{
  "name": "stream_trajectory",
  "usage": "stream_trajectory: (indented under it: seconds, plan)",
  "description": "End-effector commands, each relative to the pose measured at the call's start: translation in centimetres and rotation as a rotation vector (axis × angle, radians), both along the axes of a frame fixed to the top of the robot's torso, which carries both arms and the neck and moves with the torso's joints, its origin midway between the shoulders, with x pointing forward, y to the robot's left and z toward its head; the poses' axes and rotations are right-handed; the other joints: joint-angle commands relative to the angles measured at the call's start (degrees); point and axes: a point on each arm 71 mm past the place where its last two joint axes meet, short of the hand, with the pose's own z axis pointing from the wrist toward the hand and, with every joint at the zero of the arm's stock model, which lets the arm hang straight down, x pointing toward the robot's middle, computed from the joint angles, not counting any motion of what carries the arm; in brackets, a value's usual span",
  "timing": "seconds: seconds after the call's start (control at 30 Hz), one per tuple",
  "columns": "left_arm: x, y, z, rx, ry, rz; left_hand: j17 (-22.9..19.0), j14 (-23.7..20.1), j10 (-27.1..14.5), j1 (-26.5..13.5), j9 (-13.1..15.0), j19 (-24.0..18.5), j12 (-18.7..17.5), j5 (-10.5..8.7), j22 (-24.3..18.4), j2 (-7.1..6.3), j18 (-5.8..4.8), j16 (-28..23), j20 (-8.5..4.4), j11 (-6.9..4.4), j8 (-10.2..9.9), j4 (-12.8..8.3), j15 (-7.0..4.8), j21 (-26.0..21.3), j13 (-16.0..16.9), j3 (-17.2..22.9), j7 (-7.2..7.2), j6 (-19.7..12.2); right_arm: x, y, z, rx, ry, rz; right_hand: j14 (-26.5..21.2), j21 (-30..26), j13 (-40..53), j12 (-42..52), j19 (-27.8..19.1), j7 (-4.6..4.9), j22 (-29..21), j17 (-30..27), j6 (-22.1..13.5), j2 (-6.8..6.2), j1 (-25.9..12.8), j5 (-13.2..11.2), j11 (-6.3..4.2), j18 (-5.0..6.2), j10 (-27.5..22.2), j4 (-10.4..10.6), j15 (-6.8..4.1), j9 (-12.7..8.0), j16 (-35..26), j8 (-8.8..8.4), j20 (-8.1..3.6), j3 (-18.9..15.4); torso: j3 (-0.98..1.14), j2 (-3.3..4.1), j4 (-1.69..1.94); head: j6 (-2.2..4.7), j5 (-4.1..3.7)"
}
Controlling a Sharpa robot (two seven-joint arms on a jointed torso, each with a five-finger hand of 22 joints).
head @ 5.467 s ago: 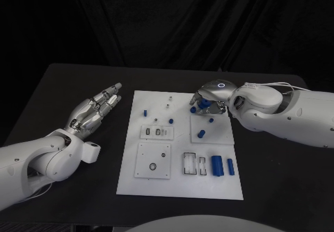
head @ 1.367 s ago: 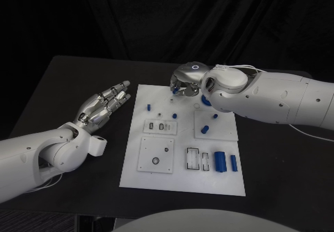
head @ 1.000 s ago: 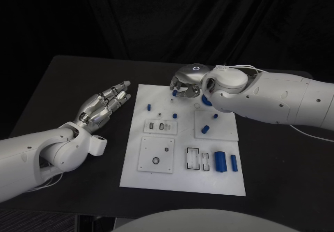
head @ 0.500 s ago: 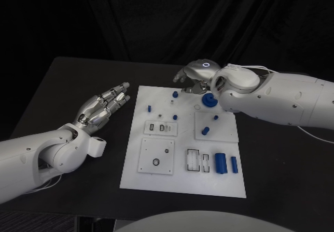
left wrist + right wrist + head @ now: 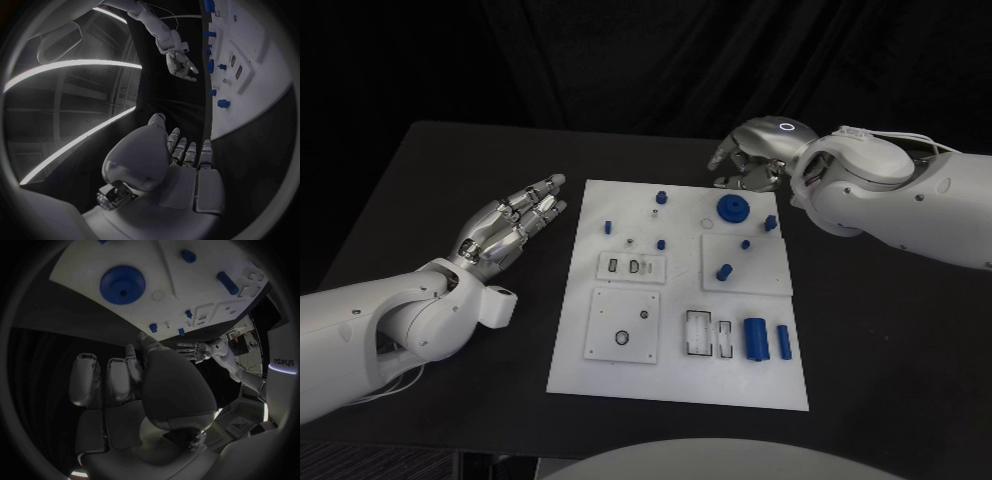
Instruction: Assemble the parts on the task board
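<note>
Black table (image 5: 444, 180) before a dark curtain (image 5: 646, 60). The white task board (image 5: 678, 380) lies at its centre, carrying small blue parts: a gear (image 5: 731, 208) near the far edge, upright pegs (image 5: 661, 198), and two cylinders (image 5: 753, 339) lying near the front. Left hand (image 5: 509, 222), fingers straight and spread, empty, beside the board's left edge. Right hand (image 5: 750, 160), fingers curled, empty, beyond the far edge.

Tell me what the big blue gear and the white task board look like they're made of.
The blue gear looks like matte moulded or printed plastic: uniform colour, dull surface, crisp teeth. The task board seems a rigid white plastic or painted plate with a flat, low-sheen face; which one can't be told.
</note>
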Motion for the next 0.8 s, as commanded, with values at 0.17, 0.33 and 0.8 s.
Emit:
stream_trajectory:
  seconds: [0.17,0.33,0.8]
  plan:
    - [-0.2,0.2,1.3,-0.099,-0.160,-0.001,-0.06,-0.17,0.02,0.50,0.06,-0.04,-0.07,0.25,0.03,-0.05,0.46,-0.11,0.38,0.32,0.33,0.05,0.46,0.05,-0.06,0.44,0.13,-0.21,-1.0,-2.2,-2.0,0.002,0.123,-0.079,6.25,4.53,19.48,12.21,3.74,0.54,5.95,26.37,-0.42,-0.01,-8.72,-1.40,0.23,-2.19,16.20,4.10,0.61,0.42,13.64,-0.87,0.34,-4.30,-0.08,-0.04,-0.05,0.16,-1.34]
    - [-0.2,0.3,1.2,-0.098,-0.159,-0.001,-0.07,-0.19,-0.01,0.61,0.07,-0.19,-0.07,0.32,-0.02,-0.07,0.46,-0.12,0.49,0.25,0.34,0.03,0.51,-0.07,-0.06,0.50,0.16,-0.14,-1.3,-3.2,-2.5,0.005,0.136,-0.114,6.25,6.54,19.48,12.21,5.30,0.97,8.42,26.37,-0.23,0.11,-8.83,-1.27,0.51,-2.82,16.20,3.82,0.82,0.79,13.64,-0.81,0.49,-4.68,0.14,0.04,-0.10,0.25,-1.56]
    - [-0.2,0.3,1.2,-0.098,-0.155,-0.004,-0.09,-0.26,-0.01,0.84,0.07,-0.24,-0.06,0.40,-0.04,-0.20,0.68,-0.15,0.56,0.38,0.34,-0.02,0.27,-0.10,-0.06,0.60,0.20,-0.16,-1.3,-3.7,-3.9,-0.023,0.155,-0.139,6.25,8.30,19.48,12.21,6.35,0.89,10.82,26.37,-6.48,0.87,-2.68,5.63,0.64,-3.31,16.20,-1.11,1.16,-0.15,13.64,-1.37,0.95,-2.00,-0.10,0.11,0.39,0.14,-2.51]
